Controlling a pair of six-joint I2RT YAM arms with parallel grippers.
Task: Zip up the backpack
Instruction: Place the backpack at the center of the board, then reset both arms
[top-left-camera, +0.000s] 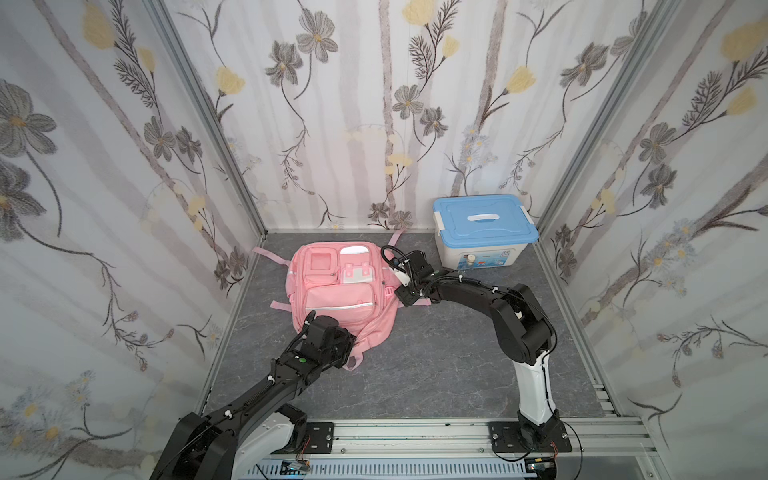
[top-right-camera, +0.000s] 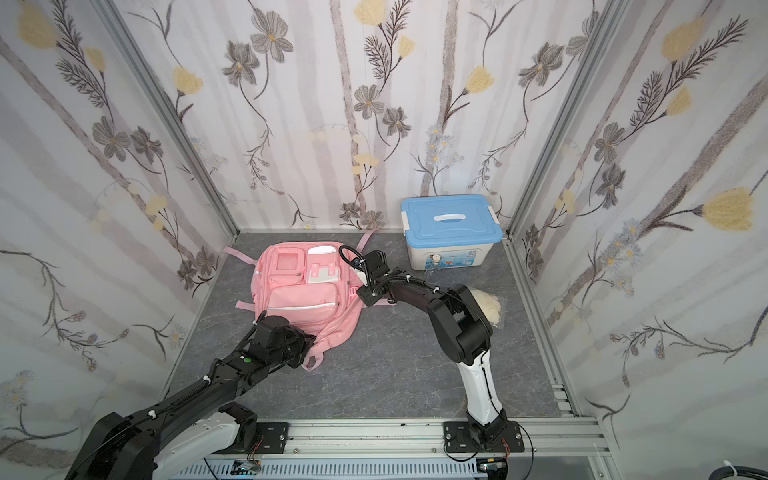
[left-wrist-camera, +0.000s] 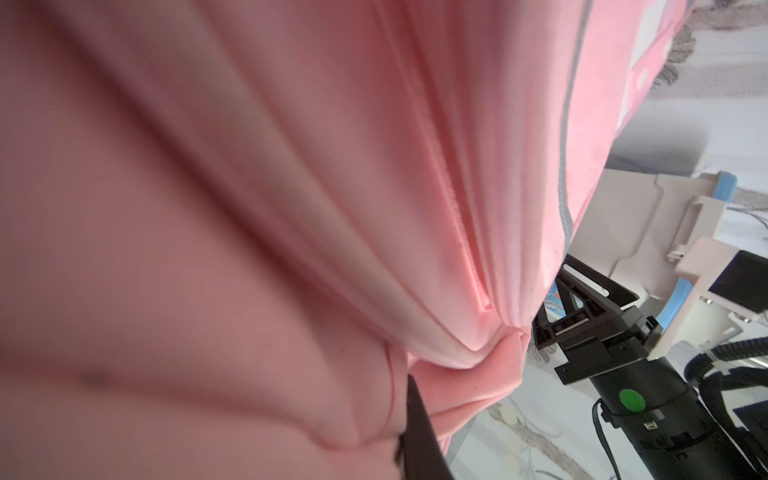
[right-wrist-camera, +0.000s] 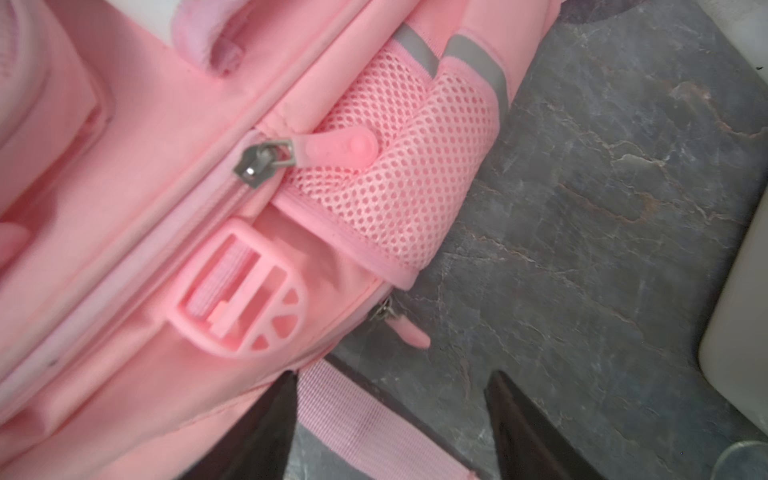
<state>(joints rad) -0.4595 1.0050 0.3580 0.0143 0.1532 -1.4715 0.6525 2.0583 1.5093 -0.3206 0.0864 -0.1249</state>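
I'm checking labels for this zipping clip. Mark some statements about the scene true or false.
1. The backpack lies front-up on the grey tabletop. True.
2. The box stands apart from the backpack. True.
3. Its blue lid is off. False: the lid is on.
4. The right gripper holds the zipper pull. False: its jaws stand apart; the pull lies free on the mesh pocket.
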